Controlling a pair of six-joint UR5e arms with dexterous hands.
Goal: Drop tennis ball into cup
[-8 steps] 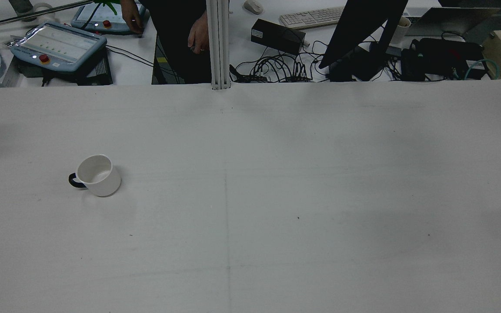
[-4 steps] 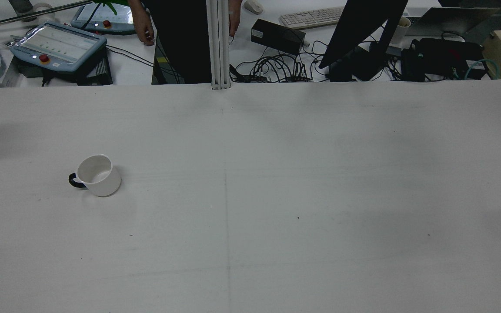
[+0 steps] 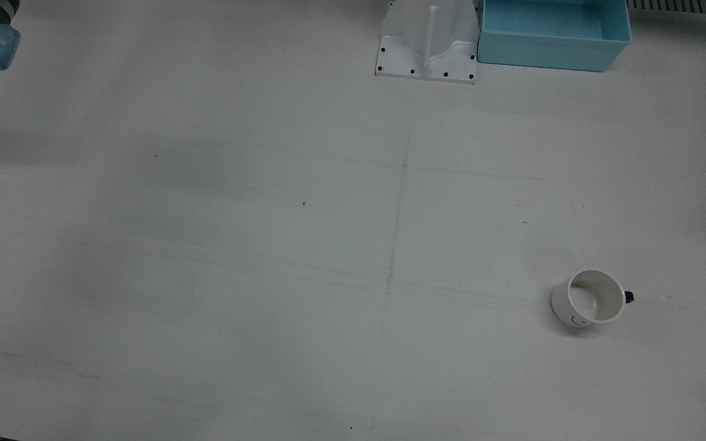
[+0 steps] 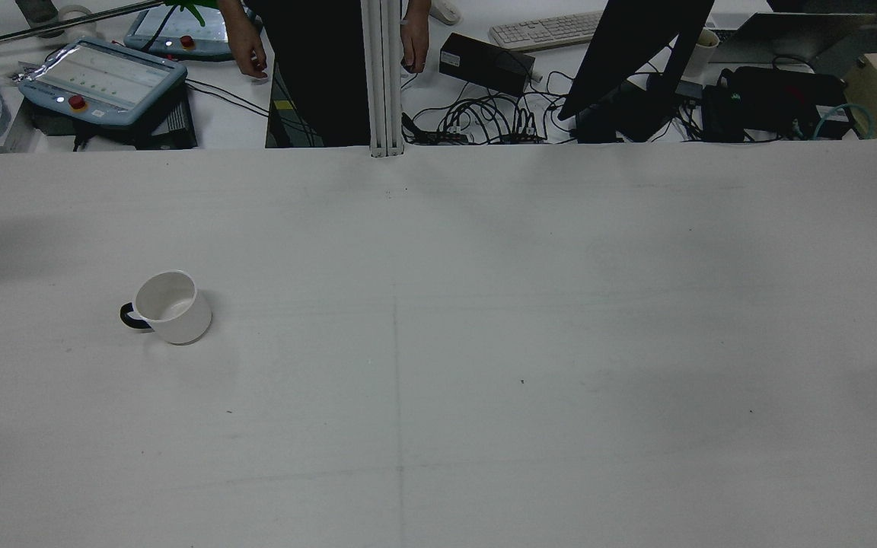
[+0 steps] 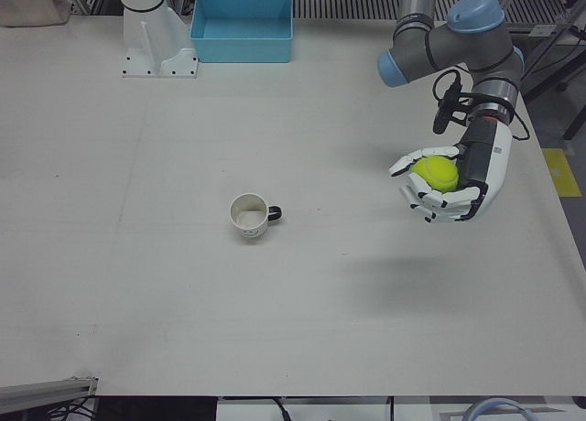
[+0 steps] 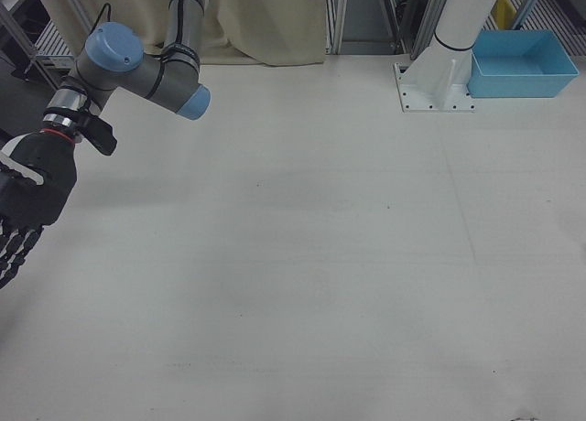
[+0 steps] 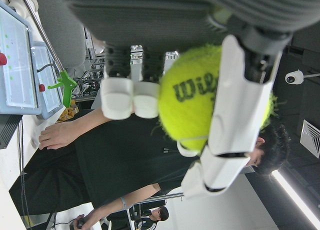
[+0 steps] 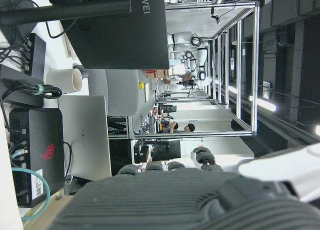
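A white cup point(image 5: 248, 216) with a dark handle stands upright on the table; it also shows in the front view point(image 3: 589, 298) and the rear view point(image 4: 172, 307). My left hand point(image 5: 449, 188) is shut on the yellow-green tennis ball point(image 5: 437, 174), held in the air well to the right of the cup in the left-front view. The left hand view shows the ball point(image 7: 200, 97) clasped between white fingers point(image 7: 235, 115). My right hand point(image 6: 23, 210) hangs at the far left edge of the right-front view, fingers spread, holding nothing.
A light blue bin point(image 5: 243, 26) sits beside a white pedestal point(image 5: 151, 37) at the robot's side of the table. A person point(image 4: 317, 68), a monitor point(image 4: 636, 46), cables and pendants lie beyond the table's far edge.
The person behind the table has shifted their hands. The cup has not moved. No arm shows in the rear view.
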